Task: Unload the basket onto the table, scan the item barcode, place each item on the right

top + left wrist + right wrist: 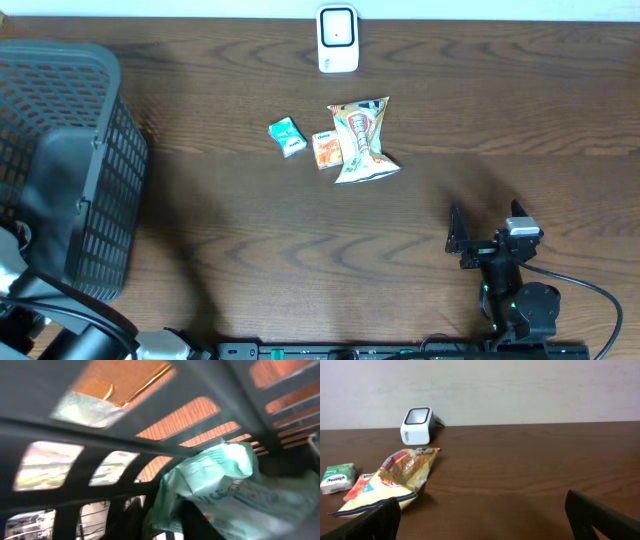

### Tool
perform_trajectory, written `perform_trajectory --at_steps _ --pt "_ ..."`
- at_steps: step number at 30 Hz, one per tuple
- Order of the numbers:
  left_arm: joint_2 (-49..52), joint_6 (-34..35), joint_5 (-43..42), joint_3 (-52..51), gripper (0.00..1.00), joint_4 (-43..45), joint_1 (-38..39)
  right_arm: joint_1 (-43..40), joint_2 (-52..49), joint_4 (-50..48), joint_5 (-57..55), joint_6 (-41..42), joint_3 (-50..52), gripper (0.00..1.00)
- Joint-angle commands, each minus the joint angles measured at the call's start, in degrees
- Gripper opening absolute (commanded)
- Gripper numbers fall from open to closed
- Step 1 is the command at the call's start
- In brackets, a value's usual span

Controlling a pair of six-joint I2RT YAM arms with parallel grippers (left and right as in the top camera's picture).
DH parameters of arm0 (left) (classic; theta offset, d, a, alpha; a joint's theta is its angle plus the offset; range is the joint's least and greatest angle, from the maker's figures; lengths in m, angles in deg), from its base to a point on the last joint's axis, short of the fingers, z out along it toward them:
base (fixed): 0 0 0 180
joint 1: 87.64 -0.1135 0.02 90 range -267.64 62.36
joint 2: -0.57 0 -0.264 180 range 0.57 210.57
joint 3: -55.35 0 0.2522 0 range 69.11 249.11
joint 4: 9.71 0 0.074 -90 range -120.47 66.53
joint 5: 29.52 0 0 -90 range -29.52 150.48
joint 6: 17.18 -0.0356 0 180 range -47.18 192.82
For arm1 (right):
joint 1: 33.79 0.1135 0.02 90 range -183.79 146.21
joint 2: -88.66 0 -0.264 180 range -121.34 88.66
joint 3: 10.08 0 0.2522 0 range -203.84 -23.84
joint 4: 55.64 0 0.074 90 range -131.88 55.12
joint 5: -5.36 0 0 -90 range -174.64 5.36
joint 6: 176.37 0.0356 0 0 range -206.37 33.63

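Inside the dark mesh basket, the blurred left wrist view shows a pale green bag. My left gripper is closing on a fold of that bag, with one dark finger on each side of it. From overhead this gripper is out of the frame. The white barcode scanner stands at the table's far edge and is also in the right wrist view. My right gripper rests near the front right, open and empty. No barcode is visible on the bag.
A yellow chip bag, a small orange pack and a small teal pack lie together in front of the scanner. The basket fills the table's left side.
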Motion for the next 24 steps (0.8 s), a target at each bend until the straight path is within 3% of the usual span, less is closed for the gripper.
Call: perform_trajectory --at_steps 1,5,8,14,24 --pt "1.88 1.38 -7.08 -0.57 0.19 -0.79 0.74 -0.31 0.04 0.22 0.04 0.76 0.07 0.99" --pt "1.88 1.33 -7.08 -0.57 0.24 -0.44 2.16 -0.31 0.04 0.22 0.04 0.76 0.07 0.99" --pt "1.9 0.76 -7.1 -0.57 0.39 0.17 3.19 -0.31 0.04 0.22 0.04 0.76 0.07 0.99" --pt "1.9 0.26 -8.5 -0.57 0.57 1.05 4.5 -0.31 0.04 0.22 0.04 0.76 0.07 0.99" --pt "1.9 -1.07 -15.58 -0.57 0.57 0.63 4.57 -0.31 0.04 0.22 0.04 0.76 0.07 0.99"
